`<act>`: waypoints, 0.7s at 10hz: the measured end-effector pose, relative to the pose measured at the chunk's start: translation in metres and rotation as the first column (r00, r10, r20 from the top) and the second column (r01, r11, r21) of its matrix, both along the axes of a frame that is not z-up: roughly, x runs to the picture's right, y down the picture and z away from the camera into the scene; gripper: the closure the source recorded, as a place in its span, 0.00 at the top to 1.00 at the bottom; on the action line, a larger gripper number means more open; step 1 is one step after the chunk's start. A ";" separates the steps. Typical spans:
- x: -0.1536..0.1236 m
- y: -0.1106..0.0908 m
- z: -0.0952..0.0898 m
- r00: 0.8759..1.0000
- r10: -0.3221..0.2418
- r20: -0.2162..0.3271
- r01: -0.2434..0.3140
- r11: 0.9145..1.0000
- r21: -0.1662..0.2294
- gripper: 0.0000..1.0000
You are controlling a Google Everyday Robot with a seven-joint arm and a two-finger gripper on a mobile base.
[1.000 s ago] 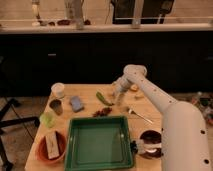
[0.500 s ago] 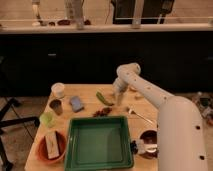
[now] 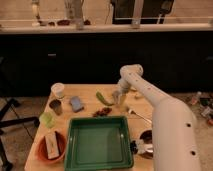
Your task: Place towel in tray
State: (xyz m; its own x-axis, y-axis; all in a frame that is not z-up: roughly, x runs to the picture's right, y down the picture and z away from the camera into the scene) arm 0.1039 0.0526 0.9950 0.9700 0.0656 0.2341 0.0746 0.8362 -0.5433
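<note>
The pincer (image 3: 119, 98) stands open over the worktop (image 3: 86, 93), near the far right corner of the green tray (image 3: 100, 144).

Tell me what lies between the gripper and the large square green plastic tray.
Camera view: a small dark red cluster lies between the gripper, low over the table, and the tray.

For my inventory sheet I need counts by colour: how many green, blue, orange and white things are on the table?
Green: 3 (tray, pod, small cup)
Blue: 1 (block)
Orange: 1 (bowl)
White: 2 (cup, block in the bowl)
Total: 7
The open gripper hangs low over the table, just right of the pod.
</note>
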 end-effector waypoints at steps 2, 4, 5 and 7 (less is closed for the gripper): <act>0.004 0.000 0.005 1.000 0.011 -0.005 -0.011 1.000 -0.006 0.65; 0.008 0.000 0.006 1.000 0.019 -0.010 -0.019 1.000 -0.009 0.48; 0.008 0.000 0.006 1.000 0.021 -0.010 -0.021 1.000 -0.010 0.37; 0.007 0.000 0.006 1.000 0.017 -0.012 -0.017 1.000 -0.008 0.16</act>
